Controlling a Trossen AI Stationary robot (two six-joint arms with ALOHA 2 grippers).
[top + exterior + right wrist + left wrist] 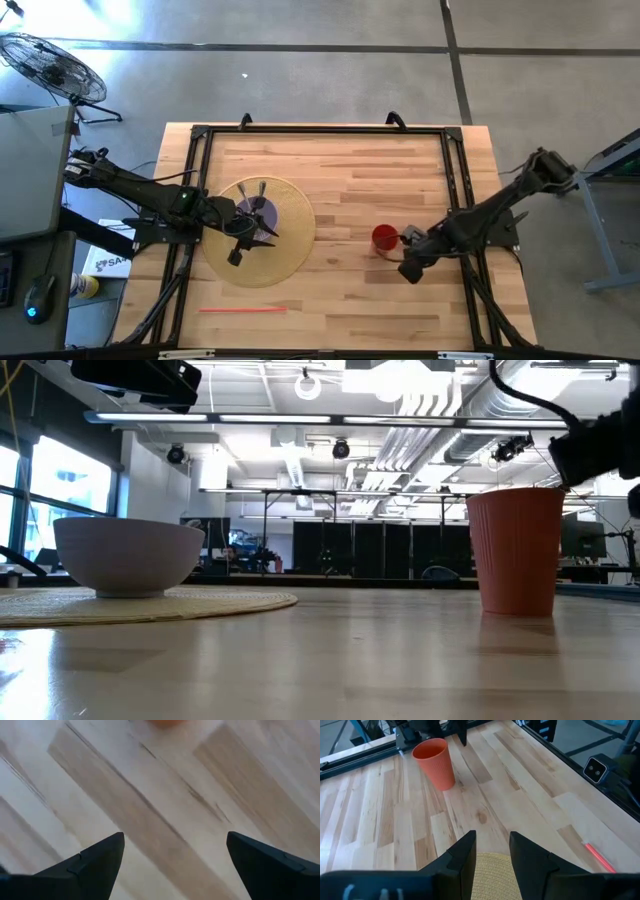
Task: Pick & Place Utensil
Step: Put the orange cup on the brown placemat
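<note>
In the high view the bowl (258, 210) on the round woven mat (290, 245) is largely covered by the left gripper (252, 238); its contents cannot be determined. The thin red utensil (242, 310) near the table's front edge is too small to identify by type; the left wrist view shows only one end of it, the rest hidden behind the gripper. In the right wrist view the red cup (165, 722) appears only as a blurred sliver at the frame edge.
</note>
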